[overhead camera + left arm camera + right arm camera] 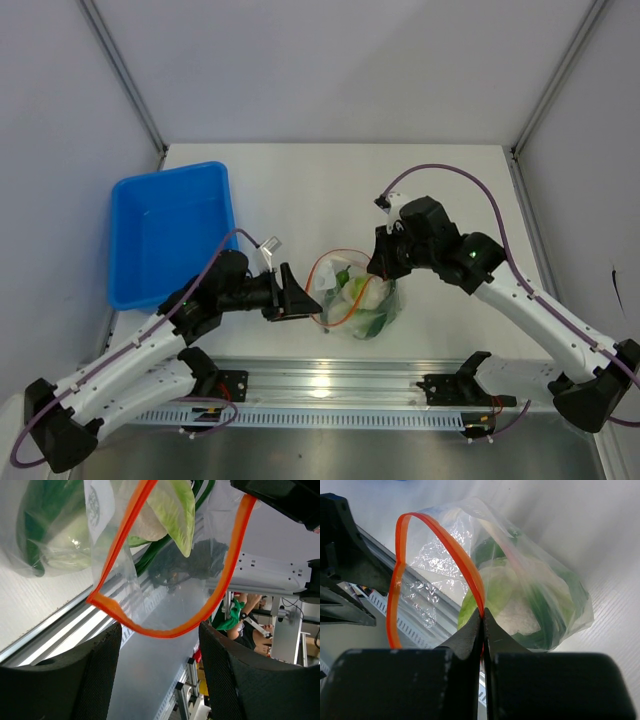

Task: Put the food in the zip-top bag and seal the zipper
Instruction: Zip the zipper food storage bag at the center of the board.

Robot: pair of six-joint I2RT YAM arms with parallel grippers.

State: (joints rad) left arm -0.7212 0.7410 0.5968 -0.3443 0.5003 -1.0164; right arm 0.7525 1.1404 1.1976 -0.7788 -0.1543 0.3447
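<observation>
Zip-top bag [382, 314] with food [355, 290], zipper [165, 631] in tight right hand [482, 614]; left hand [159, 642] agape; blue bin [165, 240] leftward.

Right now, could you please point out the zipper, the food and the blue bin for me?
zipper [167, 631]: left wrist view, bottom of the orange loop.
food [177, 510]: left wrist view, on a pale green leaf.
blue bin [165, 235]: top external view, on its bare floor.

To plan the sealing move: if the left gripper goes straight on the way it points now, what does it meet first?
Most likely the zipper, whose orange loop hangs just ahead between the open fingers of the left gripper; exact depth is unclear.
</observation>
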